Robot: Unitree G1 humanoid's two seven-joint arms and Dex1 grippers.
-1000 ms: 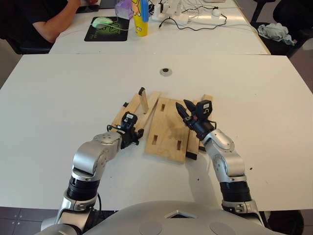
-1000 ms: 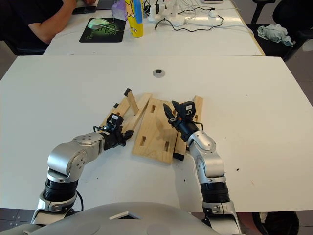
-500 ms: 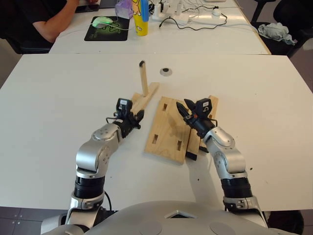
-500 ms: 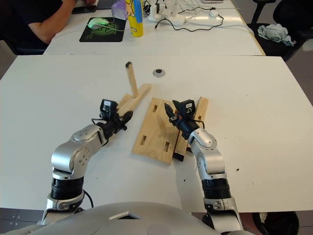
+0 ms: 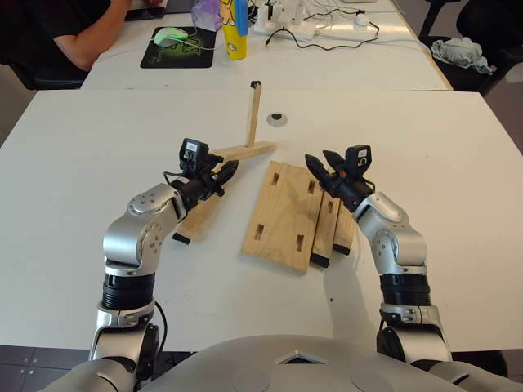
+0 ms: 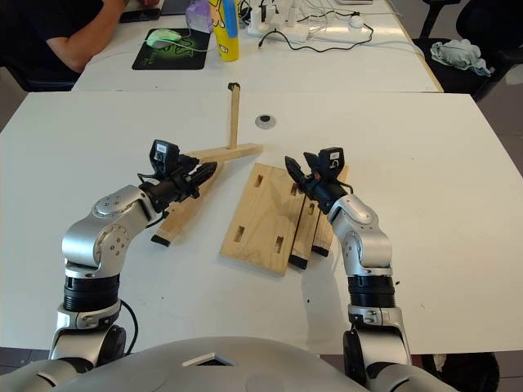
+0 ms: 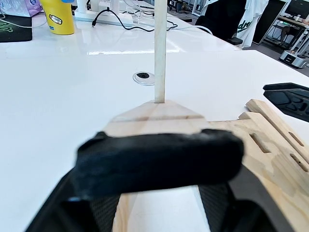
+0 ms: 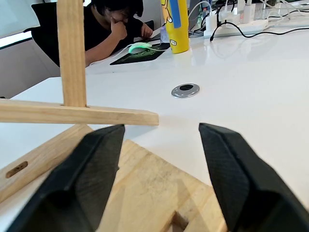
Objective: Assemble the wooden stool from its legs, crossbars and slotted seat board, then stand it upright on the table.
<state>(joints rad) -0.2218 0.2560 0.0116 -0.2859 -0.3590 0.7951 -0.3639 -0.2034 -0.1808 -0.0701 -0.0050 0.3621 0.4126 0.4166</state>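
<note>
Left eye view looks down on a white table [image 5: 90, 155] with a round cable hole [image 5: 278, 119] near its far middle. The seat board [image 5: 282, 214] lies flat at the centre of the table, its four slots facing up. Two loose legs [image 5: 333, 224] lie side by side against the board's right edge, their dark ends towards the robot. The right gripper [image 5: 321, 161] hangs over the far ends of these legs. Its fingers are spread wide with nothing between them, as the right wrist view makes plain. To the left of the board, the left gripper [image 5: 221, 173] is closed on a leg frame [image 5: 242, 151]. Another loose leg lies flat on the table under the frame, a crossbar runs towards the board's far corner, and a thin bar stands straight up from it. Behind, a second table [image 5: 384, 69] butts against the first. On it are a dark mouse mat [image 5: 176, 51], a yellow bottle [image 5: 236, 33] and power strips with cables [image 5: 315, 28].
</note>
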